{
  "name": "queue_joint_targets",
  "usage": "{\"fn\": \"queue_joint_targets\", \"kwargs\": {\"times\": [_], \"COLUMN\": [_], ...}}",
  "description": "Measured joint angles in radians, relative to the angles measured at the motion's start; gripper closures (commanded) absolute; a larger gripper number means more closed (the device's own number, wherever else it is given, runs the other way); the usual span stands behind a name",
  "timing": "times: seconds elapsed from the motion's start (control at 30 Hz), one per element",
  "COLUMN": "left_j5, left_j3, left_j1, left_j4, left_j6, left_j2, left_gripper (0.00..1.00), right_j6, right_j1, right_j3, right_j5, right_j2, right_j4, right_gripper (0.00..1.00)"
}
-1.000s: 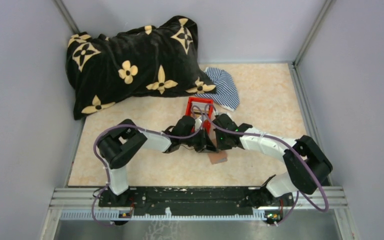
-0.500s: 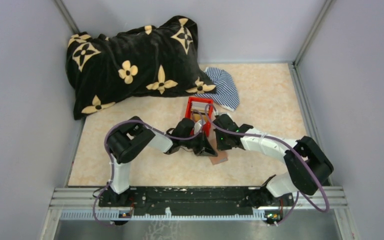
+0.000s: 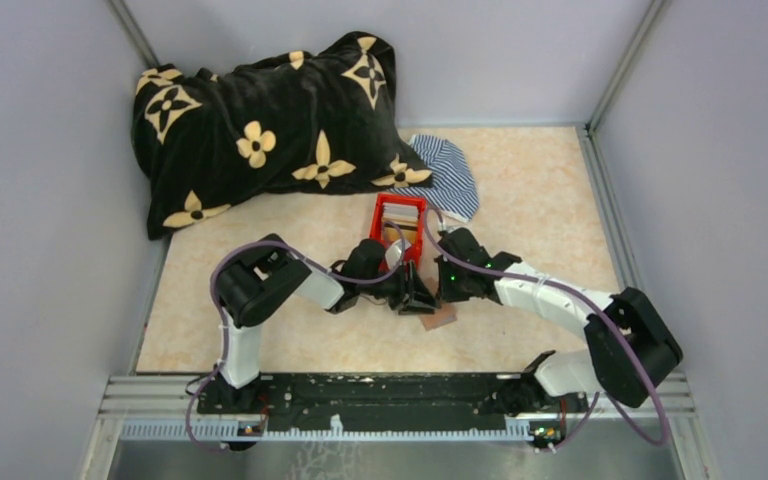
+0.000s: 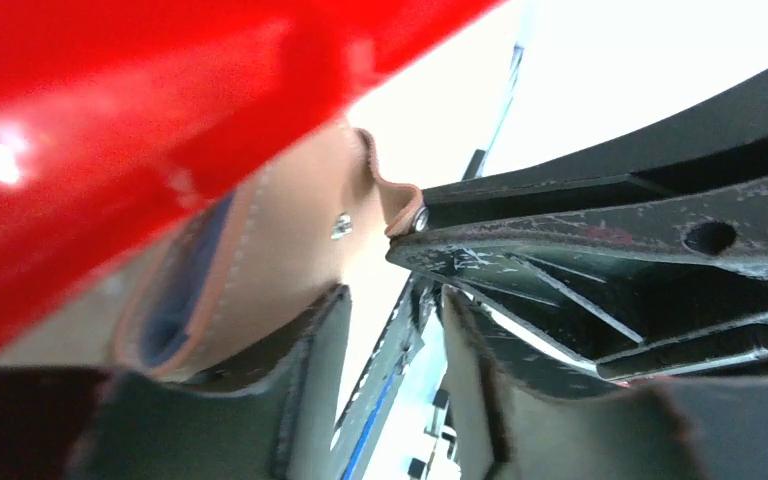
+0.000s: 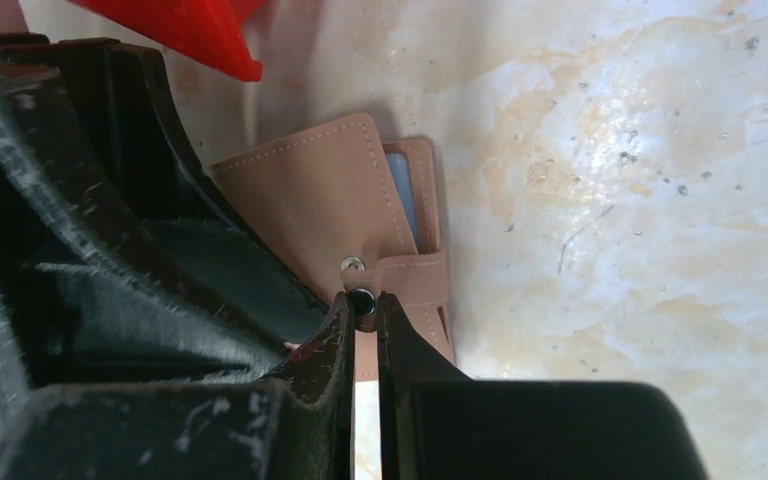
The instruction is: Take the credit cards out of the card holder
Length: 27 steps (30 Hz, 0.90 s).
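Note:
The card holder point(image 3: 439, 317), reddish-brown leather, lies on the table just in front of the red box. Both grippers meet over it. My right gripper point(image 5: 363, 302) is shut on the holder's snap tab point(image 5: 415, 275), pinching the stud between its fingertips. A light blue credit card point(image 5: 403, 196) shows as a thin edge in the holder's slot. My left gripper point(image 4: 390, 345) stands open right beside the card holder point(image 4: 290, 220), with nothing between its fingers; its left finger point(image 4: 305, 375) lies against the leather. The blue card's edge point(image 4: 185, 290) shows there too.
The red open-top box point(image 3: 400, 222) stands right behind the grippers, with its wall point(image 4: 110, 110) close over the left wrist. Farther back lie a striped cloth point(image 3: 447, 175) and a large black flowered pillow point(image 3: 270, 125). Grey walls close in both sides.
My left gripper's jaws have opened from shut. The right arm has shifted slightly to the right while keeping its grip on the snap tab.

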Motion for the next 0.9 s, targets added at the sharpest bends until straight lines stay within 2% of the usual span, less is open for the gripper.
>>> {"fn": "queue_joint_targets", "kwargs": {"times": [0.1, 0.43, 0.67, 0.73, 0.77, 0.83, 0.9], "left_j5": [-0.002, -0.004, -0.013, -0.023, -0.029, -0.042, -0.064], "left_j3": [-0.008, -0.014, -0.026, -0.031, -0.033, -0.036, -0.036], "left_j1": [0.0, 0.0, -0.001, -0.005, -0.006, -0.009, -0.016], "left_j4": [0.027, 0.05, 0.061, 0.052, 0.044, 0.018, -0.029], "left_j6": [-0.011, -0.029, -0.029, -0.021, -0.015, 0.001, 0.026], "left_j2": [-0.014, -0.016, -0.025, -0.037, -0.045, -0.068, -0.103], "left_gripper": [0.39, 0.36, 0.34, 0.34, 0.33, 0.31, 0.29], "right_j6": [0.0, 0.0, 0.026, 0.041, 0.053, 0.073, 0.09], "right_j1": [-0.022, -0.07, -0.177, -0.201, -0.206, -0.208, -0.21], "right_j3": [0.0, -0.008, -0.032, -0.048, -0.058, -0.07, -0.085], "right_j5": [-0.016, -0.048, -0.063, -0.053, -0.043, -0.021, 0.008], "right_j2": [-0.031, -0.071, -0.084, -0.084, -0.084, -0.085, -0.103], "right_j4": [-0.013, -0.043, -0.06, -0.067, -0.071, -0.083, -0.091], "right_gripper": [1.0, 1.0, 1.0, 0.62, 0.47, 0.31, 0.27]}}
